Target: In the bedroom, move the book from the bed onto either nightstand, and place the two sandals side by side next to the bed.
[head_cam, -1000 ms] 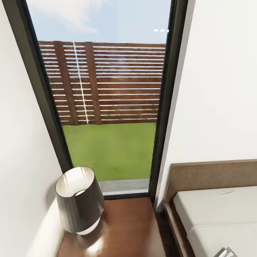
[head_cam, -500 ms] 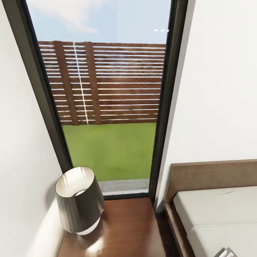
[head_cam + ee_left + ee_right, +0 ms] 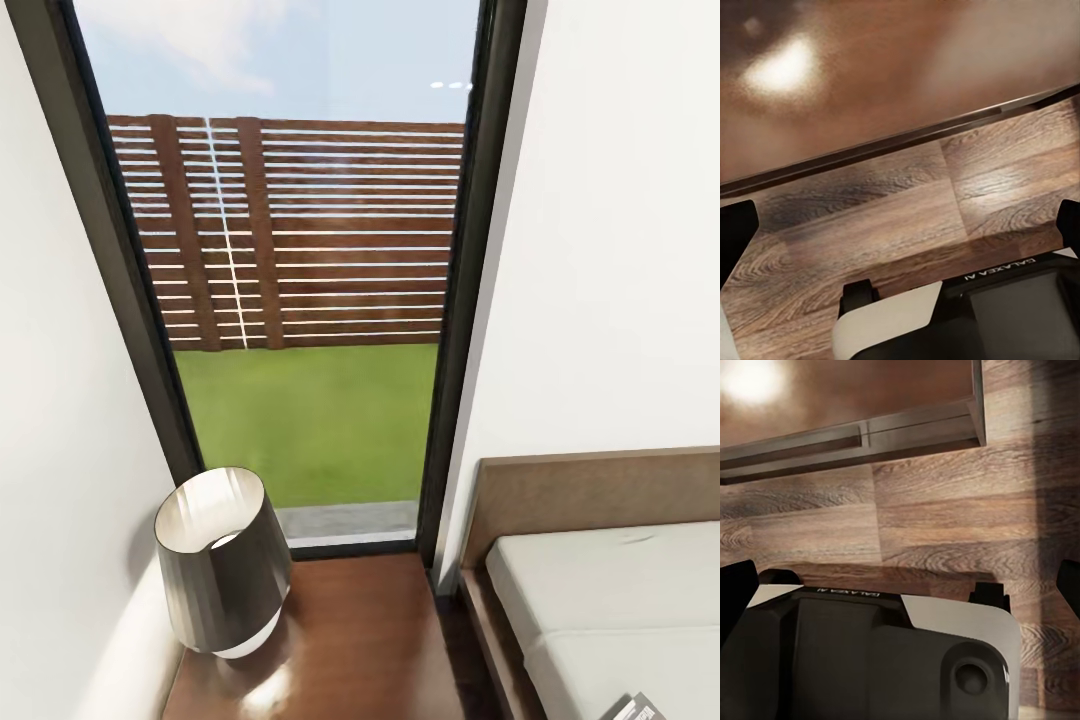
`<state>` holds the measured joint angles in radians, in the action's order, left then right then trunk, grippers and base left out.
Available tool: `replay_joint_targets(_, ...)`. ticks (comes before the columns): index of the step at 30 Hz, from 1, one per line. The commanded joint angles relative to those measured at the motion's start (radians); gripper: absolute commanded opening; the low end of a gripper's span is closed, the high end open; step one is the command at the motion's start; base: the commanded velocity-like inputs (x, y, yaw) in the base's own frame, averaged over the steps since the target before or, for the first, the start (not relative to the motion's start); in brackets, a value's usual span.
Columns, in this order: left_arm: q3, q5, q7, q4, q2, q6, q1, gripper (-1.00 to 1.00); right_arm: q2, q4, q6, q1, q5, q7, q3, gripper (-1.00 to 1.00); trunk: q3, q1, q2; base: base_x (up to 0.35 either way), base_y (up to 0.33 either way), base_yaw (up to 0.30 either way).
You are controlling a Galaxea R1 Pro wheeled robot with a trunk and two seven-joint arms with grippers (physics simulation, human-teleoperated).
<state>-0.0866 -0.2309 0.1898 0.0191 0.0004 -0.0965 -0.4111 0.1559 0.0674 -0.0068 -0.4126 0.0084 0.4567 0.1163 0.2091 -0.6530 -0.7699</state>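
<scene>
In the head view the nightstand stands below the window, its glossy dark brown top straight ahead. The bed lies to its right, with a brown headboard and a pale mattress. A grey corner of the book pokes in at the picture's bottom edge, lying on the mattress. The sandals are out of view. My left gripper hangs open over the wood-plank floor, beside the nightstand's glossy side. My right gripper is open too, above the floor, with nothing between its fingers.
A dark lamp with a tilted shade occupies the nightstand's left part, against the white wall. The tall dark-framed window shows a slatted fence and grass. My own white and black base shows under both wrists.
</scene>
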Motion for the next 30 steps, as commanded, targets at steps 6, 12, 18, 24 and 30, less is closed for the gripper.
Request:
replay_joint_targets(6,-0.009,-0.010,0.002,-0.001,0.001,-0.003,-0.001,1.00,0.001,0.003,0.001,-0.002,0.001,0.004,0.007,1.00,0.000,0.000,-0.001,0.000,0.000,-0.072)
replay_joint_targets(12,-0.013,-0.010,0.002,-0.001,0.001,-0.003,-0.001,1.00,0.001,0.003,0.002,-0.002,0.001,0.004,0.008,1.00,-0.002,0.000,-0.001,0.000,0.000,-0.222)
replay_joint_targets(18,-0.014,-0.010,0.002,-0.001,0.000,-0.003,-0.001,1.00,0.001,0.003,0.002,-0.002,0.001,0.005,0.008,1.00,-0.005,0.000,-0.001,0.000,0.000,-0.268)
replay_joint_targets(24,-0.014,-0.010,0.002,-0.001,0.000,-0.003,-0.001,1.00,0.001,0.003,0.002,-0.002,0.001,0.005,0.008,1.00,-0.009,0.000,-0.001,0.000,0.000,-0.272)
replay_joint_targets(30,-0.014,-0.010,0.002,-0.001,0.001,-0.003,-0.001,1.00,0.001,0.003,0.002,-0.002,0.001,0.005,0.008,1.00,-0.013,0.000,-0.001,0.000,0.000,-0.271)
